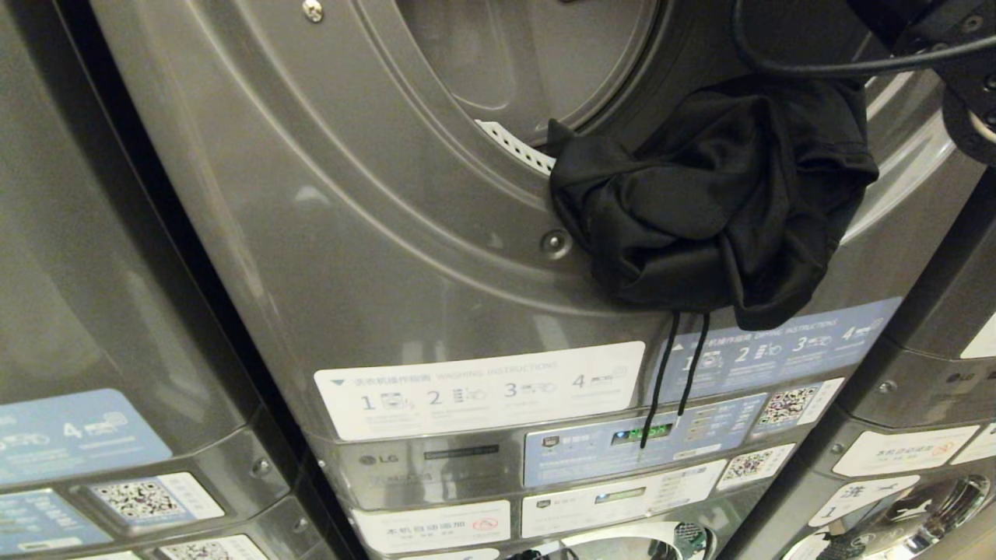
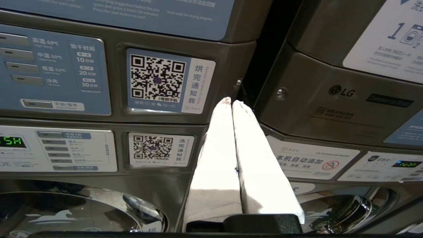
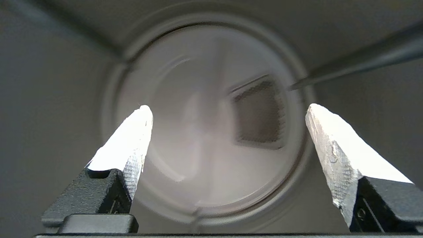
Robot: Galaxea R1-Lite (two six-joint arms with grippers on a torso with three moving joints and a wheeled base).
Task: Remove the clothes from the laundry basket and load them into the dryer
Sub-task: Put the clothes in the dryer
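Listing: black garment (image 1: pixel 712 198) draped over dryer (image 1: pixel 373 233) rim; our right gripper (image 3: pixel 228 110) spread wide, empty; left gripper (image 2: pixel 232 102) pressed together

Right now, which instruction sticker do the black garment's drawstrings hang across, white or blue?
The blue sticker, right of the white sticker: both drawstrings drop from the garment over its left end.

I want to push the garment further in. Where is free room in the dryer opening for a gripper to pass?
Free: the opening left of the black garment. Crowded: its lower right rim, where the garment hangs out. The open right gripper faces bare drum.
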